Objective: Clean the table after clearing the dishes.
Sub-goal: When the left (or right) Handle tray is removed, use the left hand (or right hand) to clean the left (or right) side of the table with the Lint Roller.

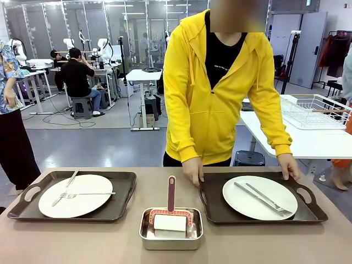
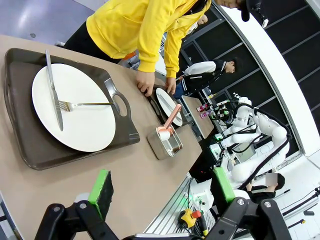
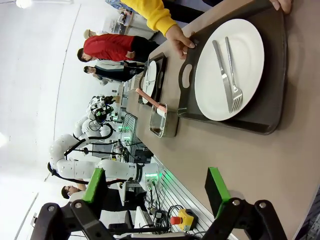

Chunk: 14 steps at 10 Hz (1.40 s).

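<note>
Two dark brown trays (image 1: 124,187) (image 1: 212,206), two white plates (image 1: 82,209) (image 1: 245,206). Two forks (image 1: 88,193) (image 1: 272,201), two knives (image 1: 67,186) (image 1: 254,196). One steel pan (image 1: 146,234), one pink-handled scrubber (image 1: 171,192).

Tan counter (image 1: 82,242) spans bottom of frame. Dark tray (image 1: 124,187) sits lower left, 2nd dark tray (image 1: 212,204) lower right. Small steel pan (image 1: 144,234) btwn them, bottom center, touching neither.

You have a matte, smooth tan table (image 1: 110,245), glossy white plates (image 1: 82,208), shiny metal cutlery (image 1: 93,193), dark satin-finish trays (image 1: 124,184) and a brushed steel pan (image 1: 144,235).
</note>
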{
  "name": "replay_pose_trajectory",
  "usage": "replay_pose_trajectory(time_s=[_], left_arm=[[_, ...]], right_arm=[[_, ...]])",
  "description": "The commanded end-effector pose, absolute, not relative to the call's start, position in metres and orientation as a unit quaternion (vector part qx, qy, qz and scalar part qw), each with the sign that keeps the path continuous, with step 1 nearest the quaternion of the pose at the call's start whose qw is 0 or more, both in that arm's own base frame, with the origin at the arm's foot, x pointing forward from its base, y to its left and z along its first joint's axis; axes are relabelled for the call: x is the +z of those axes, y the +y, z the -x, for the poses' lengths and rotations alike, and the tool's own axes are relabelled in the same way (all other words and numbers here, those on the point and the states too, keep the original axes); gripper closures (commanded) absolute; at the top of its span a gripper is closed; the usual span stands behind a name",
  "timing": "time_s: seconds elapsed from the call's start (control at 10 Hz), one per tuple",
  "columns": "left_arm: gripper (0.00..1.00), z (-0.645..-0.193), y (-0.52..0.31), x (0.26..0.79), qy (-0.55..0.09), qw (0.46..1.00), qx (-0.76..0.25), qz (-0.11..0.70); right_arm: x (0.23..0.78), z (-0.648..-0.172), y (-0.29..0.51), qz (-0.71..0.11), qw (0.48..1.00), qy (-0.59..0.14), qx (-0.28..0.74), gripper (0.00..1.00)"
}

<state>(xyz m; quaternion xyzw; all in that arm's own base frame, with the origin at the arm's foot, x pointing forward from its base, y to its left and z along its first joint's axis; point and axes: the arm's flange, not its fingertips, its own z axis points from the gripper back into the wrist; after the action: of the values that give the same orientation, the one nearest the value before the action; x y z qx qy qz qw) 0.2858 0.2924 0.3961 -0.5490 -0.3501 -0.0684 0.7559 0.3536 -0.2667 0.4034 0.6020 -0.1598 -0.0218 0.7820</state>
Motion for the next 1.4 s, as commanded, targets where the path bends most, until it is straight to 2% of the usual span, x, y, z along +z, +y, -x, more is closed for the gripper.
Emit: replay_pose_trajectory(time_s=[0.0,1.3], left_arm=[[0.00,-0.2822,0.2942,0.3968,-0.355,0.753,-0.071,0.550],[0.00,-0.2822,0.2942,0.3968,-0.355,0.753,-0.071,0.550]], right_arm=[[0.4049,-0.3529,-0.2662,-0.607,0.777,-0.166,-0.023,0.00],[0.4049,-0.3529,-0.2662,-0.607,0.777,-0.166,-0.023,0.00]])
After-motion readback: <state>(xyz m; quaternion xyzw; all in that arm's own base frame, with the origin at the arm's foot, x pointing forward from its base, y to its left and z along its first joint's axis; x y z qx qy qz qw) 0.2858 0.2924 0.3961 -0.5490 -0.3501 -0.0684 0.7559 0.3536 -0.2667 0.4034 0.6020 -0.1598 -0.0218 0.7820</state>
